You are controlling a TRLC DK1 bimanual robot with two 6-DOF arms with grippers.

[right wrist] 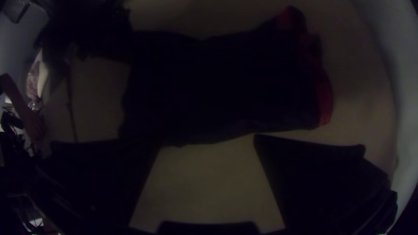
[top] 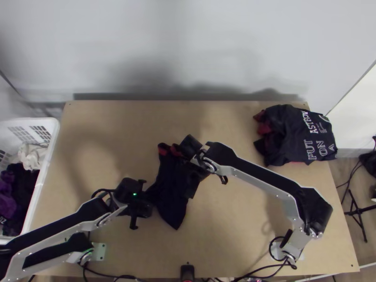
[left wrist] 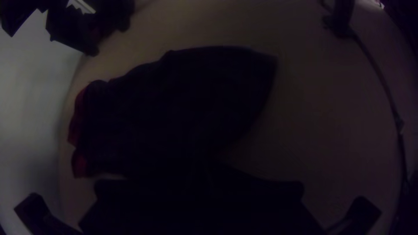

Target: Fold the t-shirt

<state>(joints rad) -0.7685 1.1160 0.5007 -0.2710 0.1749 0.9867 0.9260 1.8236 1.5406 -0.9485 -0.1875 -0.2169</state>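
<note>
My left gripper is at the t-shirt's left side. In the left wrist view, the two wide fingers of the left gripper are together on the cloth's edge. The right gripper is above the shirt's upper right part. The right wrist view shows the right gripper open beside one long edge, with bare table between its fingers. The dark t-shirt lies gathered into a narrow, uneven shape, red trim at its far end. The same dark cloth tapers to a rounded corner; red trim edges the cloth opposite the left gripper.
Another dark garment with white lettering and red parts lies bunched at the table's far right corner. A white basket holding clothes stands off the left edge. Bare wood lies beyond the shirt. A small black device is at the near edge.
</note>
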